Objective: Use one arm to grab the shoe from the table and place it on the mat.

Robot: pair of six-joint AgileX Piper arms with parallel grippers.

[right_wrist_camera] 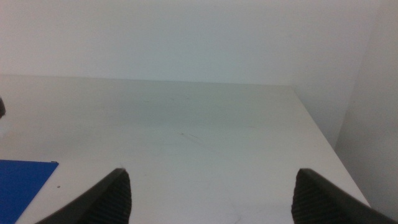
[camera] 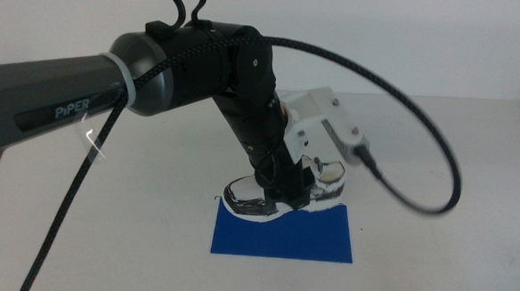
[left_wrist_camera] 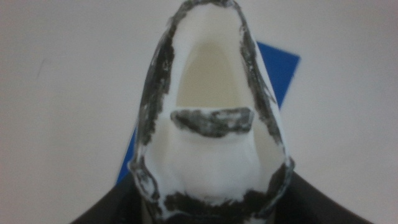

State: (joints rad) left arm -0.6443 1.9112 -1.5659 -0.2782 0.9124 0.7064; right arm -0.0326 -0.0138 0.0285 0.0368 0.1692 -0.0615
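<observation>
My left arm [camera: 157, 69] reaches in over the white tabletop [camera: 438, 155], its black cable [camera: 421, 136] looping beyond the white gripper mount [camera: 319, 122]; my left gripper [camera: 286, 190] is lowered at the far edge of the blue mat [camera: 282, 231], its fingers clamped on the sneaker [camera: 257, 199]. The sneaker, white with black panels, sits at the mat's far edge, its toe toward the mat's left corner; whether its sole rests on the mat or hangs just above it I cannot tell. In the left wrist view the sneaker [left_wrist_camera: 211, 118] fills the frame between my dark fingers, with the mat [left_wrist_camera: 280, 68] showing behind it. My right gripper [right_wrist_camera: 211, 193] waits beside the mat [right_wrist_camera: 22, 186], fingers apart over bare tabletop [right_wrist_camera: 199, 124].
</observation>
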